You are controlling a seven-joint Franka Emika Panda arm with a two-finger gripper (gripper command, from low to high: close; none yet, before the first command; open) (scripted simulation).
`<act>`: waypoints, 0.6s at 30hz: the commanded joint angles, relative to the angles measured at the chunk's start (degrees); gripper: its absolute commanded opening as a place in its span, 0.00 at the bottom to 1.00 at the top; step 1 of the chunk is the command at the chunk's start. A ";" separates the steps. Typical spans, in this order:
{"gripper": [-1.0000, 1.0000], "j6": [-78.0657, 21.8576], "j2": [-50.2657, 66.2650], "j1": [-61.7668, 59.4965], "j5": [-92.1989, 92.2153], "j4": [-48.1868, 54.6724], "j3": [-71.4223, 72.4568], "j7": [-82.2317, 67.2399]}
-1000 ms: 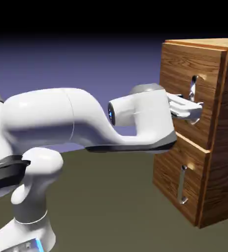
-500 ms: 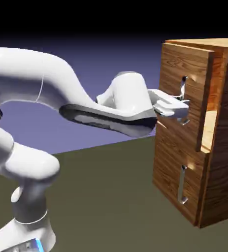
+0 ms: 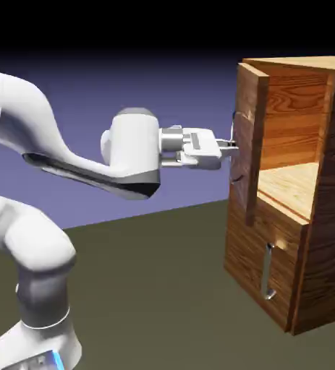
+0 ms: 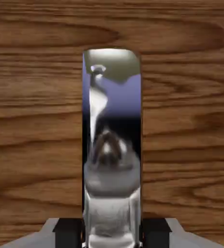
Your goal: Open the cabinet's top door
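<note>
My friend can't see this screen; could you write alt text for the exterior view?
A white robot arm's gripper holds the handle of a wooden cabinet's upper door, which stands partly open. The lower door is closed.

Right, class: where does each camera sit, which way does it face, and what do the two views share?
Exterior view: stands beside the robot, facing the cabinet; shows the white arm and gripper.
Hand view: on the hand, looking along the gripper at the top door; shows two fingertips.
Shared: the top door, its handle and the gripper.
</note>
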 commanded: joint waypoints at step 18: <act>0.00 -35.05 0.04 1.37 44.62 -1.72 32.79 -8.93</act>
